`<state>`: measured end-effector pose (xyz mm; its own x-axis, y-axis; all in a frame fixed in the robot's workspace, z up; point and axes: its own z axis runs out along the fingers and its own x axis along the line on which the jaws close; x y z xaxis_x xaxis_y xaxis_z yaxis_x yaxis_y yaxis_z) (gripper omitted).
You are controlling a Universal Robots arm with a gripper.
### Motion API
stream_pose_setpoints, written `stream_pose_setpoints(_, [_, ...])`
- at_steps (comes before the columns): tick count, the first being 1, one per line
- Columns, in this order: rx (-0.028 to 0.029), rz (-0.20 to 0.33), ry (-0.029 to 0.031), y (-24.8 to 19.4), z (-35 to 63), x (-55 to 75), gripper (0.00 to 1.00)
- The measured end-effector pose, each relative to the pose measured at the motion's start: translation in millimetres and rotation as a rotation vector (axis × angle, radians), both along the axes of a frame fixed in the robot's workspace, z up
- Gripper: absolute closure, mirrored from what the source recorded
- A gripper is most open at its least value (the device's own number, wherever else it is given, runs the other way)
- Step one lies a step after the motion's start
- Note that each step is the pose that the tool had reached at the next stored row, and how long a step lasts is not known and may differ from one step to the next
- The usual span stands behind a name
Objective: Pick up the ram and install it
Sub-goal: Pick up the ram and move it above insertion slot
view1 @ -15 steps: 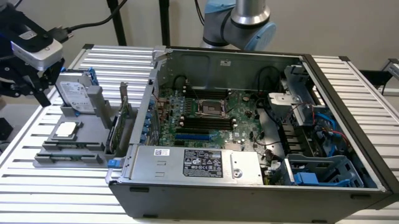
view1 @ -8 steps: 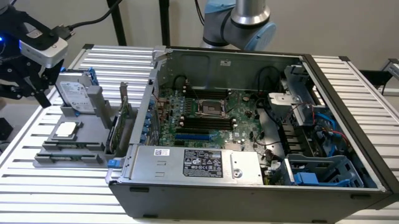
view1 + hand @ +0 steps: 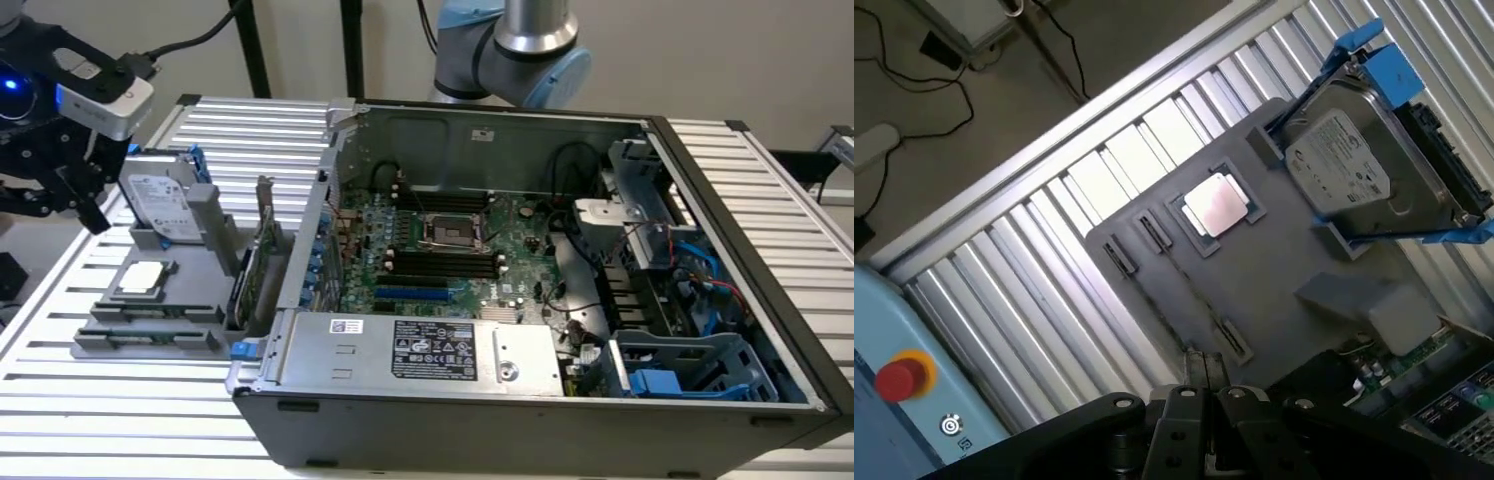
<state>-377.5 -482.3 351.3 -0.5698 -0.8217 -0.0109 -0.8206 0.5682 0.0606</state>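
Off the exterior view's left of the open dark grey computer case (image 3: pixel 534 425), the black end effector (image 3: pixel 83 205) hung above the slatted aluminium bench (image 3: pixel 80 400). It was near the flat grey plastic parts fixture (image 3: pixel 100 340) but clear of it.

The wrist view showed what the exterior view could not: the fingers (image 3: pixel 1182 405) were drawn fully together with nothing between them. It also showed the bench's outer edge, the floor (image 3: pixel 974 130) with loose black cables beyond it, and a red push button (image 3: pixel 899 378) on a pale blue housing. The exterior view alone gave the green motherboard (image 3: pixel 441 235), lying open from above inside the case's walls.

On the fixture, a silver hard drive in a blue carrier (image 3: pixel 1354 170) stood tilted, and a small square silver processor (image 3: pixel 1214 205) lay flat beside narrow slots.

Thin boards (image 3: pixel 254 270) stood on edge between fixture and case. I could not tell whether one of them was the ram.

The white drive label and the black sticker on the silver power supply (image 3: pixel 414 350) carried print too small to read.
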Motion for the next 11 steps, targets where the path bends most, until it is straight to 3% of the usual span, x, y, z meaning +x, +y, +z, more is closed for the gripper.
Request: stream_pose_setpoints(11, [0.0, 0.2, 0.0, 0.0, -5.8, 0.0, 0.89])
